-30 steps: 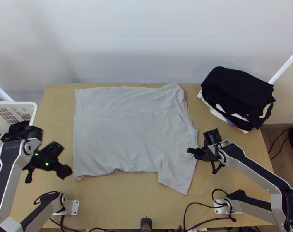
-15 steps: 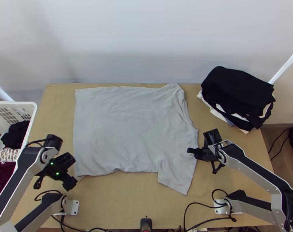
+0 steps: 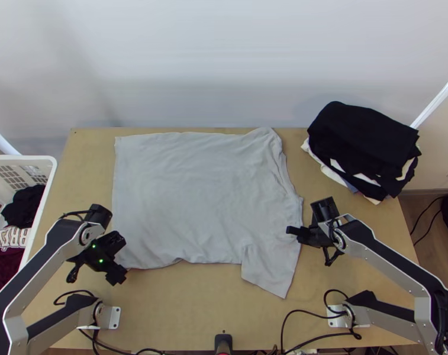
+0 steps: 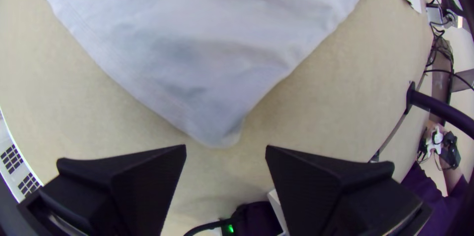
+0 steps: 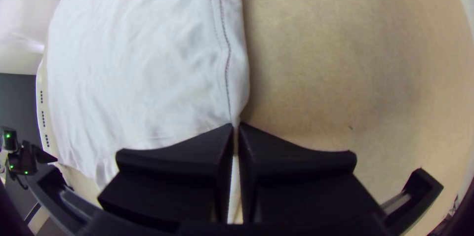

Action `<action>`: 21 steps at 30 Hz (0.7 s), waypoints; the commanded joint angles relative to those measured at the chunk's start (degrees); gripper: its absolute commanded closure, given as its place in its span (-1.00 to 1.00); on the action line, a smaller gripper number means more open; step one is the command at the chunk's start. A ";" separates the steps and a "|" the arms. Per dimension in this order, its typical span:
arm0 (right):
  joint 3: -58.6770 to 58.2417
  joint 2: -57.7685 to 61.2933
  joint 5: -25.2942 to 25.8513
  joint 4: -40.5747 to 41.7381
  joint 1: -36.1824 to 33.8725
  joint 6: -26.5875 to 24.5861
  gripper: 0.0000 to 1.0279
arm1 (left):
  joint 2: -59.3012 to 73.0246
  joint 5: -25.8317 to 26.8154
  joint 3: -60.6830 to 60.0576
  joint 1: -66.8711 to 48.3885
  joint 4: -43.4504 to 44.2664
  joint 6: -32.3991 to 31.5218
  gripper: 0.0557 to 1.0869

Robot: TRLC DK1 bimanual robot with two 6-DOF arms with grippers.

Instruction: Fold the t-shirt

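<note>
T-shirt (image 3: 200, 195) spread over table (image 3: 188, 307), sleeve (image 3: 268, 275) pointing toward near edge. My right claw (image 3: 299, 234) clamped on t-shirt's seamed edge, cloth pinched between fingers. My left claw (image 3: 121, 258) holds its fingers apart near t-shirt's corner (image 4: 217, 135). Dark clothes (image 3: 363, 142) piled at table's far right; white basket (image 3: 43, 160) beside left edge.

Top view: bright, diffuse light; smooth white wall (image 3: 224, 71) shades greyer toward the flat light wooden table (image 3: 194, 307), soft shadow at its left. Two small round green lights (image 3: 101, 260) glow against black. Right wrist view: glare patch at upper left; soft shadow beside the pale grey cloth t-shirt (image 3: 194, 195). Both wrist views: straight edges bowed, corners dark.
</note>
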 commanded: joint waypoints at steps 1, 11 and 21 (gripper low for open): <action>-1.17 -0.66 0.42 0.62 -0.16 -0.24 0.94 | 2.20 0.36 -1.61 -0.51 1.04 -1.47 -0.55; -1.61 -1.45 0.68 0.62 -0.51 -0.42 0.94 | 2.38 0.45 -3.80 -0.60 7.10 -0.42 0.45; 1.11 -6.64 0.77 0.62 -3.76 -1.21 0.94 | -1.31 0.62 2.52 8.54 8.86 4.24 0.92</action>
